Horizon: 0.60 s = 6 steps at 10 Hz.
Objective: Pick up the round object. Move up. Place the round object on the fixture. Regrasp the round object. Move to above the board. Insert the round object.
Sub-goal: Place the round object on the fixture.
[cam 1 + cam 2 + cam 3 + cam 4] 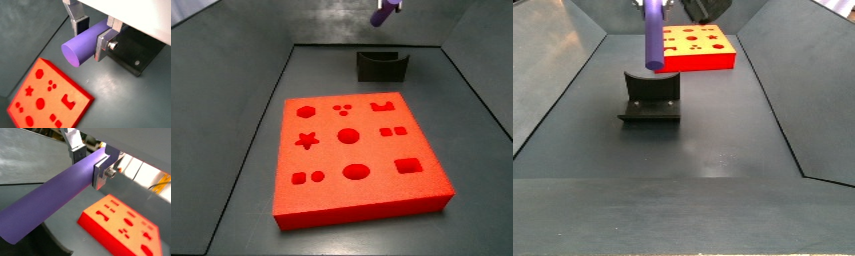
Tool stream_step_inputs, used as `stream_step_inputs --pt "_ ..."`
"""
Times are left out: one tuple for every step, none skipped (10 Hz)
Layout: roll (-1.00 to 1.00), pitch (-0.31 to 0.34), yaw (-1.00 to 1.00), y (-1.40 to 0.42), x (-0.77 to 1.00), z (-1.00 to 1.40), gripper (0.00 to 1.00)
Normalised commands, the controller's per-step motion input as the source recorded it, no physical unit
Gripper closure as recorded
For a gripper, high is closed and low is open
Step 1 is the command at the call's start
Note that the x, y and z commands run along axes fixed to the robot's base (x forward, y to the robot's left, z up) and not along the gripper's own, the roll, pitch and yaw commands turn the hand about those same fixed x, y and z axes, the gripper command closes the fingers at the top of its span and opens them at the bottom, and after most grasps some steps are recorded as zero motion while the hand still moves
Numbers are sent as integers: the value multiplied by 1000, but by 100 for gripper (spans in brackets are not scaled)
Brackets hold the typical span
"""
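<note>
In both wrist views my gripper (91, 36) (90, 165) is shut on the round object, a smooth purple peg (83, 46) (50, 203); a silver finger presses each side of it near one end. The side views show the peg (384, 14) (652, 35) hanging in the air, its lower end over the dark notched fixture (381, 65) (651, 98) and apart from it. The red board (352, 150) (698, 47) (50, 97) (123, 223) with its shaped holes lies flat on the floor beside the fixture. The fixture (137, 52) lies behind the peg in a wrist view.
Grey sloping walls (225, 90) (800, 110) enclose the dark floor on each side. A dark cable (37, 50) shows outside the walls in a wrist view.
</note>
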Motion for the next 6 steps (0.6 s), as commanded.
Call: stream_step_inputs --pt "-1000 114 -222 44 68 -13 100" --pt "-784 71 -224 41 66 -16 100" --pt "-655 53 -214 44 73 -21 100" --pt "-348 15 -181 46 85 -20 100" --pt "-260 -1 -166 36 85 -12 100" --pt "-157 38 -14 24 95 -1000 100"
